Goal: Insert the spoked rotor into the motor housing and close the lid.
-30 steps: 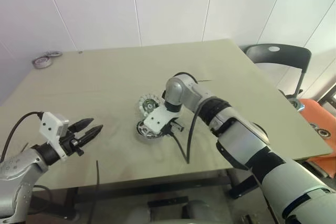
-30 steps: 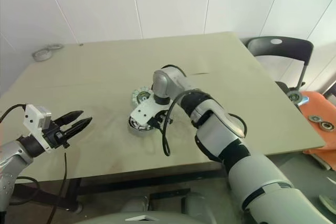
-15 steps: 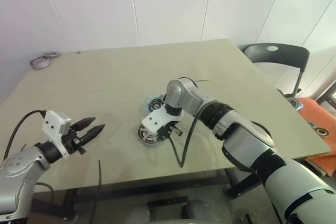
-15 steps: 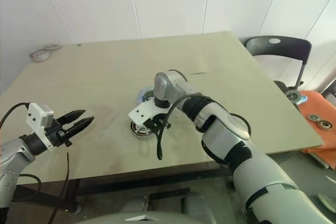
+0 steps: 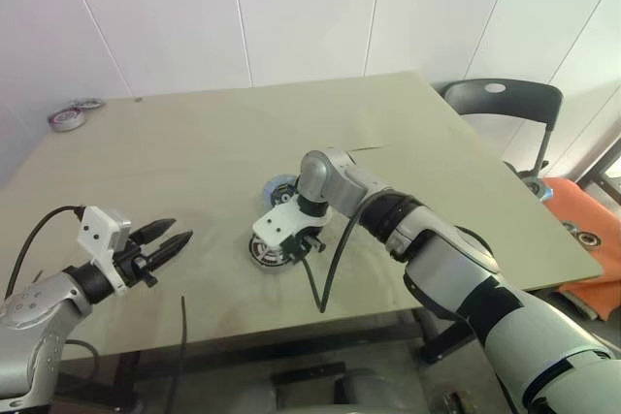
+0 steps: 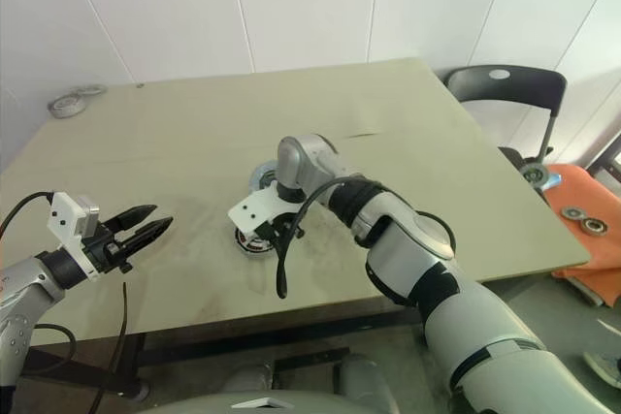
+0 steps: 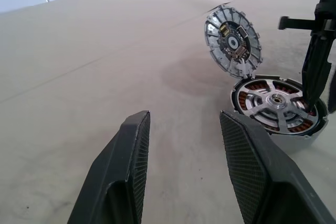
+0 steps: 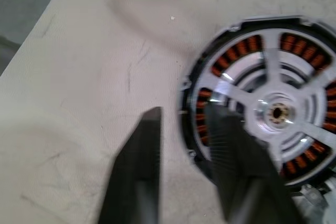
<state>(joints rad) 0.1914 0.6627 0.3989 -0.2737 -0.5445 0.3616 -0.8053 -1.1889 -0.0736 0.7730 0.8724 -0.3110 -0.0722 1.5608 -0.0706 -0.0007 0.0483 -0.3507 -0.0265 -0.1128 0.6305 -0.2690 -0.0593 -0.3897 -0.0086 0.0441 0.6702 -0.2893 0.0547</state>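
Left wrist view, item one: housing (image 7: 277, 109) flat on the tabletop (image 7: 105, 66), copper windings showing between the spokes of the rotor (image 7: 274, 99), which you can read as already seated inside it, hub at the centre. That leaves only the closing step, by my judgement.

Item two: lid (image 7: 232, 38), a toothed grey disc, tilted up on edge at the housing's far rim, apparently hinged or propped there so it can drop over the rotor. Whether it is attached, you cannot tell.

Item three: right gripper (image 8: 184, 145), pointing steeply down at the housing's near rim. Fingers parted a little, one outside the rim, one over the windings; nothing is held between them. Contact with the rim is likely but not certain.

Item four: left gripper (image 5: 167, 237), well apart from the housing, hovering over bare tabletop, fingers partly spread and empty, seemingly kept in reserve.
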